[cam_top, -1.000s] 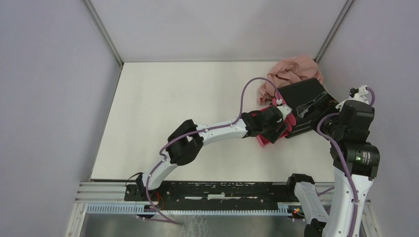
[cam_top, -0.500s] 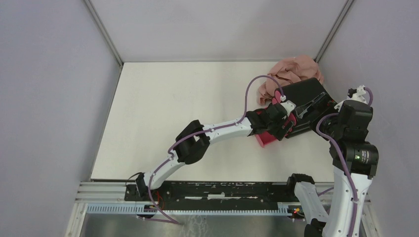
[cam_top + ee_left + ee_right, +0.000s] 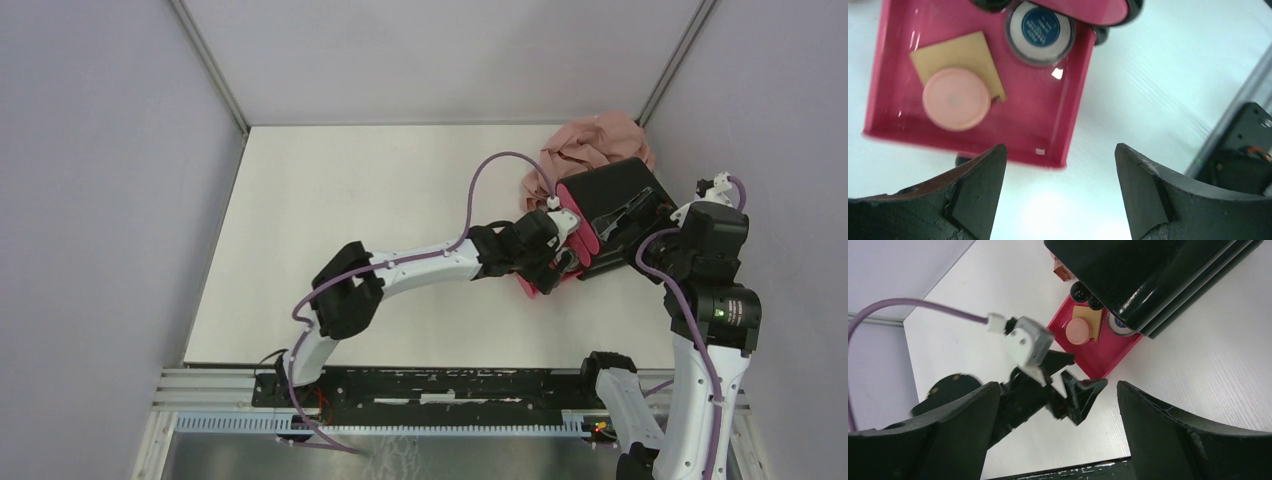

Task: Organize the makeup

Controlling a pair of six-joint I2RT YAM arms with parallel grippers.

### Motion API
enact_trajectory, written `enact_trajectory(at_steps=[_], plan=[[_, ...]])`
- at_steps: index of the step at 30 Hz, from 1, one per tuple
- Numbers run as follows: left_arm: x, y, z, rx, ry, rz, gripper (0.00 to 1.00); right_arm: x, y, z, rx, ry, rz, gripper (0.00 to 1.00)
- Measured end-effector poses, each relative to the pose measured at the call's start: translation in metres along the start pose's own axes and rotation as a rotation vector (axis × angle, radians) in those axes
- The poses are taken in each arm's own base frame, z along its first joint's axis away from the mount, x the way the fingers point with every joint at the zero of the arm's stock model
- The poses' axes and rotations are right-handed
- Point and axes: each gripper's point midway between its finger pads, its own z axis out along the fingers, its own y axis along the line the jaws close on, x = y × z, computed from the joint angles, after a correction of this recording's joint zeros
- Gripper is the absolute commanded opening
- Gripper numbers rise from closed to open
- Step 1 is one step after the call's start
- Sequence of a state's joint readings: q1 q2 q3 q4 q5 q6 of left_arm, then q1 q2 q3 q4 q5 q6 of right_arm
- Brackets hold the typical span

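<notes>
An open magenta drawer (image 3: pixel 1053 135) sticks out of the black box (image 3: pixel 615 195). In it lie a tan square pad (image 3: pixel 960 55), a round salmon puff (image 3: pixel 955 98) on top of that pad, and a round silver compact (image 3: pixel 1040 31) partly under the box. My left gripper (image 3: pixel 1060 185) is open and empty, just in front of the drawer's outer edge. The right wrist view shows the same drawer (image 3: pixel 1100 352) with the left gripper (image 3: pixel 1075 390) beside it. My right gripper (image 3: pixel 628 210) is open with nothing in it and hovers over the box.
A pinkish-beige cloth (image 3: pixel 590 145) is bunched in the back right corner behind the box. Black knobs (image 3: pixel 1080 290) show on the box front. The white tabletop (image 3: pixel 380 200) runs left to grey walls. The metal rail (image 3: pixel 420 385) lines the near edge.
My left gripper went right toward the box, then drew back left, and its jaws spread wider. The drawer stays pulled out. The right arm barely moved.
</notes>
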State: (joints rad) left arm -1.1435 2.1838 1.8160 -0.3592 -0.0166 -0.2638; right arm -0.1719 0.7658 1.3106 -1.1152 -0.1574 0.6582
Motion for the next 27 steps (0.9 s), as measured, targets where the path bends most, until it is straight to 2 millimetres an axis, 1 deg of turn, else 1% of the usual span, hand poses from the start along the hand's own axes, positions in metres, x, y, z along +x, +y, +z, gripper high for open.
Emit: enact_trajectory(at_steps=[3, 5, 6, 8, 10, 12, 13, 14, 16, 19, 22, 25, 26, 27], plan=[[-0.004, 0.0, -0.034, -0.002, -0.025, -0.006, 0.84, 0.0, 0.0, 0.0, -0.001, 0.0, 0.0, 0.93], [-0.006, 0.006, -0.056, -0.021, -0.051, -0.012, 0.83, 0.001, 0.0, 0.001, -0.002, 0.002, 0.0, 0.93], [-0.004, 0.009, -0.063, -0.025, -0.054, -0.017, 0.83, 0.001, -0.001, 0.002, -0.001, 0.004, 0.0, 0.93], [0.001, 0.019, -0.07, -0.035, -0.052, -0.032, 0.83, 0.003, -0.002, 0.004, 0.002, 0.012, 0.002, 0.93], [0.012, 0.036, -0.067, -0.055, -0.03, -0.042, 0.85, 0.005, -0.002, 0.005, 0.002, 0.017, 0.003, 0.93], [0.03, 0.059, -0.061, -0.094, 0.014, -0.031, 0.87, 0.005, -0.002, 0.005, 0.001, 0.02, 0.003, 0.93], [0.039, 0.066, -0.058, -0.104, 0.038, -0.01, 0.88, 0.005, -0.002, 0.005, 0.0, 0.021, 0.002, 0.93], [0.045, 0.08, -0.055, -0.124, 0.057, 0.002, 0.88, 0.006, -0.002, 0.005, -0.002, 0.023, 0.003, 0.93], [0.057, 0.092, -0.05, -0.138, 0.089, 0.04, 0.88, 0.006, -0.002, 0.006, -0.005, 0.025, 0.003, 0.93], [0.065, 0.095, -0.039, -0.134, 0.105, 0.1, 0.87, 0.007, -0.001, 0.008, -0.009, 0.028, 0.003, 0.93], [0.074, 0.095, -0.023, -0.116, 0.123, 0.146, 0.83, 0.007, -0.002, 0.009, -0.01, 0.03, 0.003, 0.93], [0.085, 0.093, -0.003, -0.083, 0.149, 0.165, 0.71, 0.008, -0.002, 0.009, -0.009, 0.032, 0.003, 0.93], [0.085, 0.093, 0.002, -0.076, 0.146, 0.176, 0.67, 0.008, -0.002, 0.009, -0.009, 0.032, 0.003, 0.93], [0.082, 0.091, 0.004, -0.069, 0.134, 0.178, 0.62, 0.008, -0.002, 0.009, -0.009, 0.032, 0.002, 0.93]])
